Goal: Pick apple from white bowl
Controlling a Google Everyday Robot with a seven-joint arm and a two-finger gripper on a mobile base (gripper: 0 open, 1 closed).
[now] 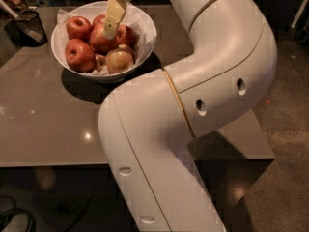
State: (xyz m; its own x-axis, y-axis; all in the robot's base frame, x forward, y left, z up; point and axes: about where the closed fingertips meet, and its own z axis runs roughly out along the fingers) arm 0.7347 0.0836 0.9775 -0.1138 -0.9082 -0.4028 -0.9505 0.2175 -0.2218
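Observation:
The white bowl stands at the back left of the grey table, lined with white paper. It holds several red apples and one yellowish apple. My gripper reaches down from the top of the view into the bowl. Its cream tip lies over the middle red apple. My white arm fills the middle and right of the view and hides part of the table.
A small black mesh cup stands left of the bowl near the table's left corner. The grey table has its front edge low in the view, with dark floor beyond it.

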